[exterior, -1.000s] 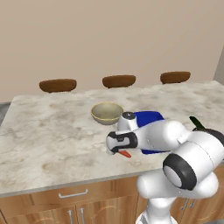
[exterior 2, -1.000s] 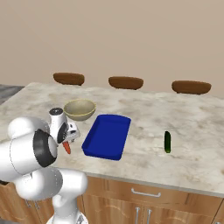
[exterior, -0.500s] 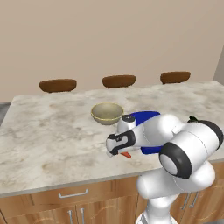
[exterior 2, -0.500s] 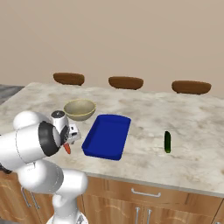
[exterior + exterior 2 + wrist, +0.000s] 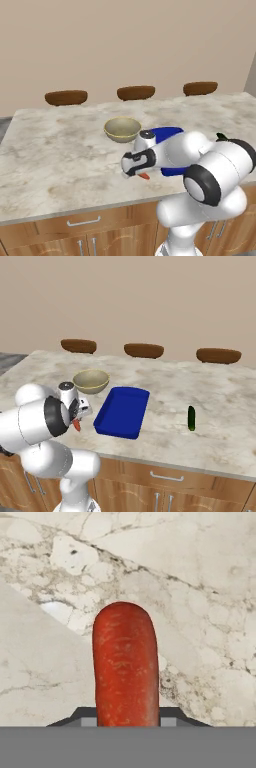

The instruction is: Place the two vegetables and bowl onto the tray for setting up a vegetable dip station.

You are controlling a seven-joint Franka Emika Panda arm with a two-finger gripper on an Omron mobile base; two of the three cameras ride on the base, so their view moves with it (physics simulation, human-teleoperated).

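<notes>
One carrot (image 5: 125,662) between the gripper (image 5: 127,716) fingertips; low over counter (image 5: 200,587)

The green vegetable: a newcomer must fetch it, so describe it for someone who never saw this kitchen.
On the marble counter, look right of the blue tray. The green vegetable lies alone there, dark and slim, unlike the orange carrot at the gripper.

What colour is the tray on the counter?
The tray is deep blue; the right base view shows it best.
</notes>
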